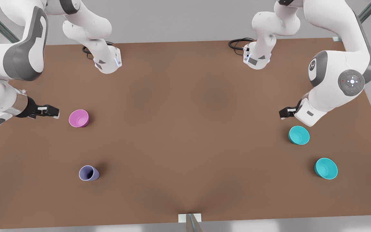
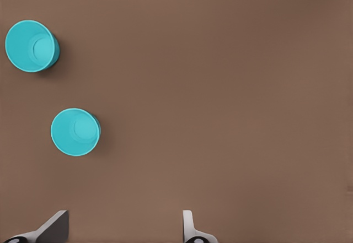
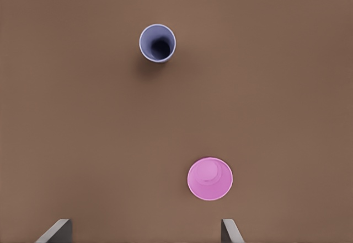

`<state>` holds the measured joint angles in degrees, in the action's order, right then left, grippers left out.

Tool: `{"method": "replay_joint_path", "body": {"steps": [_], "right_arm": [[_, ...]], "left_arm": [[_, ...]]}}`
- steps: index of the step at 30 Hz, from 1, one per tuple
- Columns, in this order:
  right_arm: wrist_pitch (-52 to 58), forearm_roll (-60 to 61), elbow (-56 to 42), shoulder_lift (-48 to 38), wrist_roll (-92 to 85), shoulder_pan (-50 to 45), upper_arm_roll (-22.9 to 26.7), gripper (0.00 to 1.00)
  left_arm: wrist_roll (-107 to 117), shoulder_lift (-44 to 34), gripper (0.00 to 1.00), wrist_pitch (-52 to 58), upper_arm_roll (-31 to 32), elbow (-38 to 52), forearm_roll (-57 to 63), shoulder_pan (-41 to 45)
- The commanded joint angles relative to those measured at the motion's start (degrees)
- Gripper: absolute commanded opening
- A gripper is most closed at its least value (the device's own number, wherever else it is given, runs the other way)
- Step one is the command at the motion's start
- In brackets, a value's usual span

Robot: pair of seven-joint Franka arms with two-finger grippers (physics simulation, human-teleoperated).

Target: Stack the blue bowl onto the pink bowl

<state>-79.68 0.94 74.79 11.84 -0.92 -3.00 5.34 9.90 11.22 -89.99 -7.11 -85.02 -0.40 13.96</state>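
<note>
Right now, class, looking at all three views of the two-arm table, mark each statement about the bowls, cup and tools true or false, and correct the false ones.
1. Two teal bowls sit on the table. True: one lies nearer the left tool, the other farther from it.
2. A teal bowl is already stacked in the pink bowl. False: the pink bowl is empty and both teal bowls sit across the table from it.
3. The left tool is shut on a bowl. False: its fingers are spread and hold nothing.
4. The right tool is open beside the pink bowl. True.
5. The cup lies on its side. False: it stands with its mouth up.
</note>
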Motion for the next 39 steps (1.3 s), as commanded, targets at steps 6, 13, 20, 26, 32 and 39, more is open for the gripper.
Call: {"method": "replay_joint_path", "body": {"steps": [6,13,20,26,32,39], "right_arm": [[3.30,0.65,4.49,-0.24,-0.75,2.91,0.02,1.00],[-24.46,-1.73,39.64,-10.70,0.57,5.02,0.02,1.00],[-39.49,2.05,45.45,-3.67,-1.81,11.96,0.02,1.00],[-48.02,2.23,50.19,-2.70,-8.49,16.01,-0.07,1.00],[-54.09,6.18,56.87,-2.52,-11.91,17.85,-0.07,1.00],[-57.25,6.36,62.41,0.73,-12.62,18.82,-0.07,1.00]], "left_arm": [[2.67,-0.06,1.00,-0.80,-0.01,0.03,0.05,-0.16],[2.58,-0.06,1.00,-0.80,-0.01,0.03,0.05,-0.51],[2.84,-0.06,1.00,0.95,-0.28,0.03,-0.04,-1.13],[2.67,0.11,1.00,1.22,-0.10,-0.06,-0.39,-1.04],[2.58,0.20,1.00,1.39,-0.19,-0.06,-0.21,-1.04],[2.67,0.11,1.00,2.54,-0.19,-0.06,-0.04,-1.04]]}}
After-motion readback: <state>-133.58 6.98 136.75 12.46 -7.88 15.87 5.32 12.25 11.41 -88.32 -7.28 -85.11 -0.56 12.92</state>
